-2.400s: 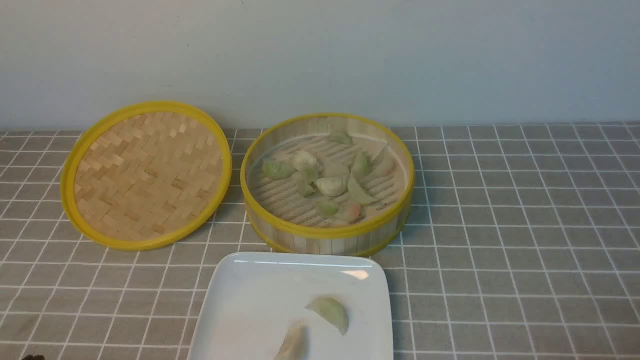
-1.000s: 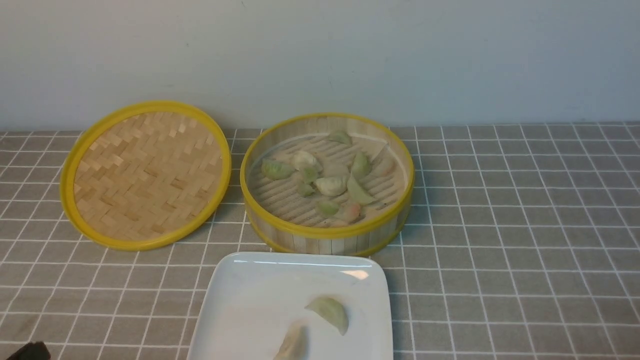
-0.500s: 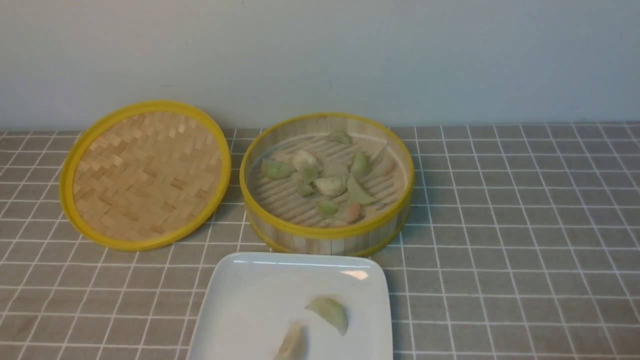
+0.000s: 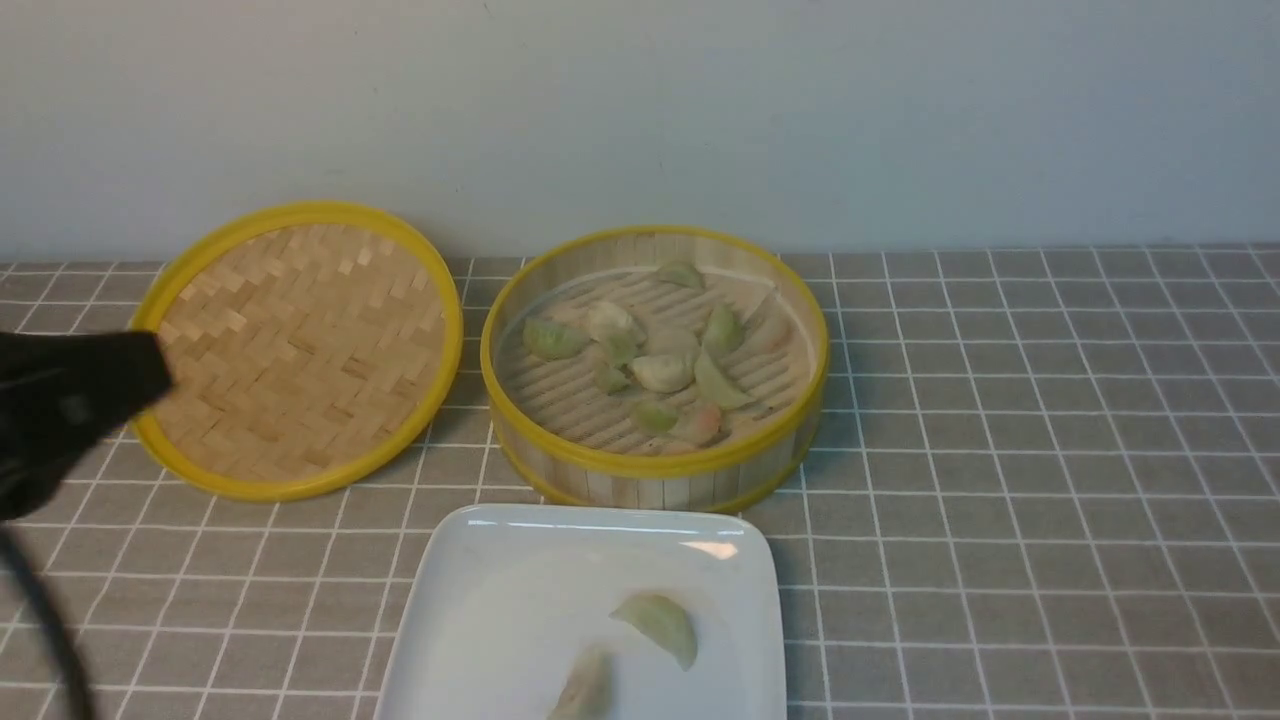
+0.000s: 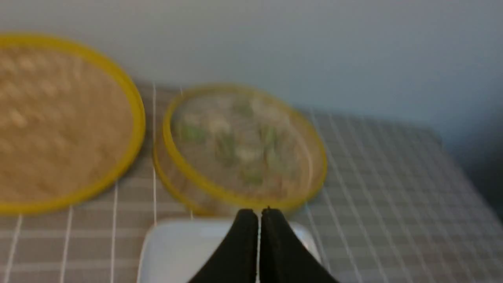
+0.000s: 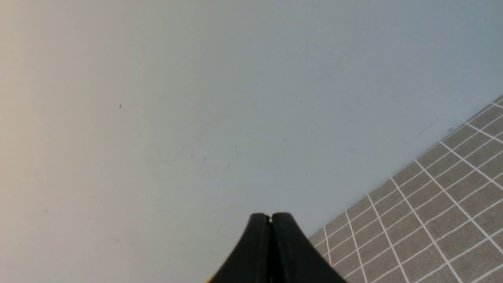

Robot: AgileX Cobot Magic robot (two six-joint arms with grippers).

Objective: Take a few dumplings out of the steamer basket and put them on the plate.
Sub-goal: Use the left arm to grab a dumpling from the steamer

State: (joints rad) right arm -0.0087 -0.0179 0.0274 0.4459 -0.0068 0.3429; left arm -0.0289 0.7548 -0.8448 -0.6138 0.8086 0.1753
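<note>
Two pale green crescent dumplings (image 4: 660, 625) lie on the glossy white square plate (image 4: 500, 600), roughly ten more in the round yellow-rimmed bamboo steamer basket (image 4: 650, 468); left gripper (image 5: 258, 215) and right gripper (image 6: 270, 217) both closed, empty, so probably more to move.

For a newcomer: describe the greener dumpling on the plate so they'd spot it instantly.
Start at the white square plate in front of the steamer basket. Of its two, it's the pale green dumpling, nearer the basket than the whitish one.
</note>
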